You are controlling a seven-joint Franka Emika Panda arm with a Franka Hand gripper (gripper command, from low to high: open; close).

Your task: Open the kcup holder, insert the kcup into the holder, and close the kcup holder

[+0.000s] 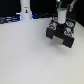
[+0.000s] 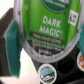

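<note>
In the wrist view the kcup point(image 2: 47, 25), a round pod with a green "Dark Magic" top and whitish rim, fills the picture. My gripper point(image 2: 45, 50) is shut on it, with teal fingers point(image 2: 11, 55) on either side. Under the pod lies the black kcup holder point(image 2: 62, 70), showing round pockets; one pocket holds another pod with a pale label point(image 2: 47, 73). In the exterior view my gripper point(image 1: 61, 20) hangs just above the kcup holder point(image 1: 60, 35) at the upper right. The holder's drawer point(image 1: 66, 41) looks pulled out toward the exterior view's right. The kcup is too small to make out there.
The holder stands on a white table point(image 1: 30, 55). A white post-like object point(image 1: 25, 10) stands at the back on the exterior view's left. Dark clutter runs along the table's far edge point(image 1: 10, 19).
</note>
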